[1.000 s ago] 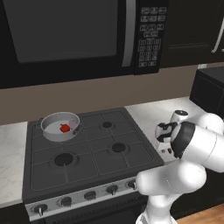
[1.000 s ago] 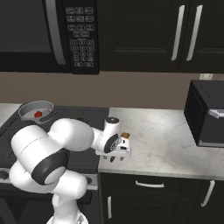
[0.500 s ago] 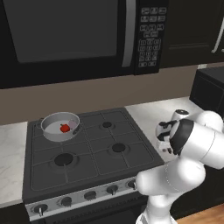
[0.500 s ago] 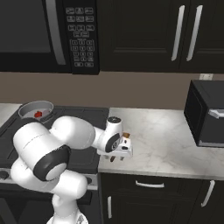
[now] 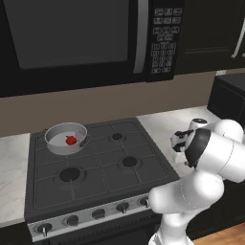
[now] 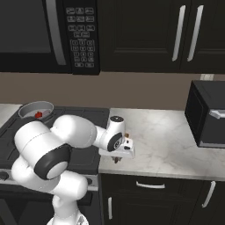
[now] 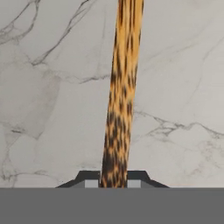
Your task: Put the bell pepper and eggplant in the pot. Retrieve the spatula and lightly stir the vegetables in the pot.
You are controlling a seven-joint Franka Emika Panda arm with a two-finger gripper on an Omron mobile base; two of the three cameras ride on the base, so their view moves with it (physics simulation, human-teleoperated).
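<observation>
Microwave [image 5: 72, 38] fills the upper left of the left base view, dark cabinets [image 6: 176, 35] the upper right of the right base view. Stove [image 5: 95, 177] sits lower left in the left base view, black, four burners, knobs along its front edge. Marble tabletop [image 6: 176, 140] runs across the middle right of the right base view; a black appliance [image 6: 206, 114] stands at its far right edge.

Arm reaches low over the tabletop just right of the stove; gripper [image 6: 117, 159] at centre of the right base view, pointing down at the marble.

Pot [image 5: 66, 139], silver-grey, sits on the rear left burner, left of centre in the left base view; also seen at middle left edge of the right base view [image 6: 35, 110]. Bell pepper [image 5: 71, 140], small and red, lies inside the pot, near its centre. Eggplant: cannot make it out.

Spatula [image 7: 121, 94]: in the hand view the orange-brown wooden handle runs from bottom centre up to the top edge, leaning slightly right, lying on the marble. Blade end cannot be seen. The two dark fingertips [image 7: 89, 177] sit at bottom centre, one on each side of the handle, pressed against it: gripper pinching the spatula handle. Spatula well apart from the pot, on the tabletop right of the stove.
</observation>
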